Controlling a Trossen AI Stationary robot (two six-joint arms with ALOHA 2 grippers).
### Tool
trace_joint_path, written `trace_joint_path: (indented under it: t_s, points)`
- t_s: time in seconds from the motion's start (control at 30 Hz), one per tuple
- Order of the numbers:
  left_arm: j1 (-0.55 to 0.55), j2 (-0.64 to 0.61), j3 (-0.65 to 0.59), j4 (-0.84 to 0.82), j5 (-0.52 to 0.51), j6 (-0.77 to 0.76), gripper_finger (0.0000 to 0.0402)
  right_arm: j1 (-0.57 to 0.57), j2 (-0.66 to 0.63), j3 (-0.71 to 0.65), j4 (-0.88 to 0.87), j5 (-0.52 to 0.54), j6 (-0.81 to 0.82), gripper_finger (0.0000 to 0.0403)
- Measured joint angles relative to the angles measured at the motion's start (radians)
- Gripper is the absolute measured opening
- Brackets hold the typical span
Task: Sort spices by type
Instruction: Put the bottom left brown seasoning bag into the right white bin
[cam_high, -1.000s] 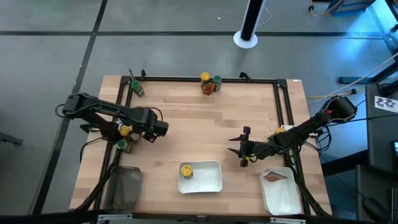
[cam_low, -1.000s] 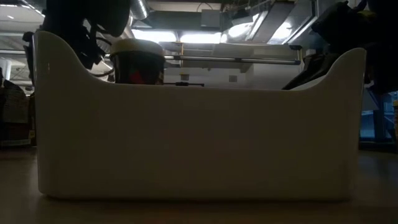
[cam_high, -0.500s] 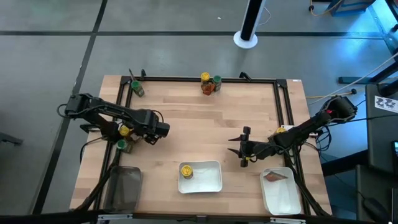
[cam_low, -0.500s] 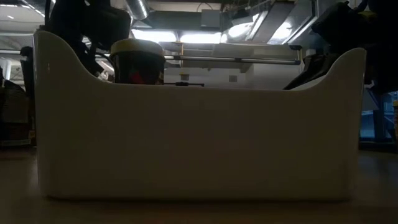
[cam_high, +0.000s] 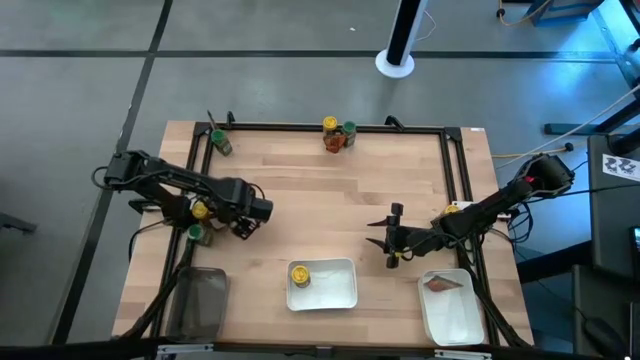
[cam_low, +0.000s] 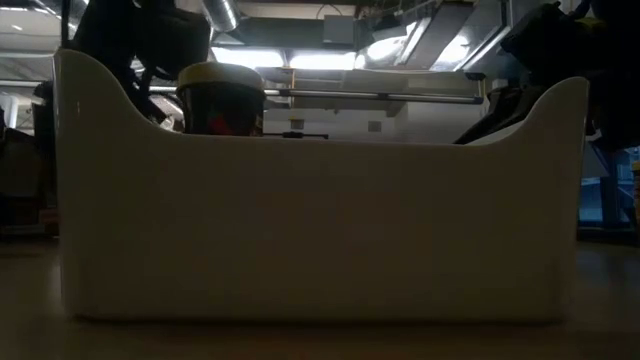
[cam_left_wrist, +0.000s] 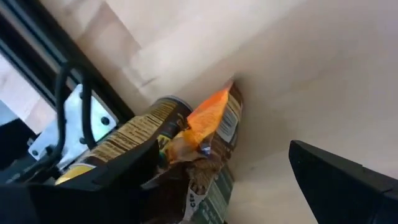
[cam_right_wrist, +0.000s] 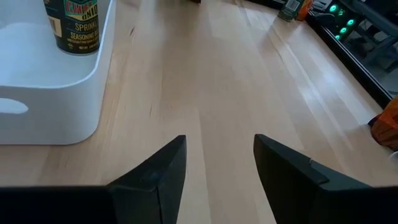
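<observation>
My left gripper (cam_high: 242, 228) (cam_left_wrist: 224, 155) is open at the table's left side, its fingers either side of a small heap. The heap is a red-orange packet (cam_left_wrist: 208, 115) lying on jars (cam_left_wrist: 143, 127) that stand upright; from above a yellow cap (cam_high: 200, 210) and a green cap (cam_high: 196, 233) show there. My right gripper (cam_high: 390, 240) (cam_right_wrist: 217, 146) is open over bare wood. A yellow-capped jar (cam_high: 299, 274) (cam_low: 220, 95) stands in the middle white tray (cam_high: 340, 290). A red packet (cam_high: 440, 285) lies in the right tray (cam_high: 455, 318). My left gripper's one finger (cam_left_wrist: 118, 180) stands right against the standing jar (cam_left_wrist: 134, 134); I cannot tell whether it touches it. The other finger (cam_left_wrist: 342, 180) is apart from the heap.
At the far edge stand a green-capped jar (cam_high: 220, 142), a yellow-capped jar (cam_high: 329, 124), a green-capped jar (cam_high: 349, 128) and a red packet (cam_high: 335, 142). A dark bin (cam_high: 200, 300) sits at the near left. A black frame (cam_high: 455, 190) rims the table. Bare wood lies mid-table.
My left gripper has crept slightly toward the table's near edge, by the heap of jars. The right arm and the trays have kept still.
</observation>
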Motion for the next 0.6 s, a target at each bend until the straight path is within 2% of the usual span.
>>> trace_joint_path:
  t_s: [0.3, 0.43, 0.6]
  points:
    - [-0.025, 0.0, -0.049, 0.034, 0.059, 0.02, 0.0334, 0.0, 0.0, 0.0, -0.001, -0.007, 0.001, 0.0189]
    - [-0.025, 0.0, -0.049, 0.04, 0.08, 0.034, 0.03, 0.0, 0.0, 0.0, 0.001, 0.005, -0.004, 0.0189]
    - [-0.025, 0.0, -0.049, 0.04, 0.09, 0.061, 0.0235, 0.0, 0.0, 0.0, 0.002, 0.011, -0.007, 0.0189]
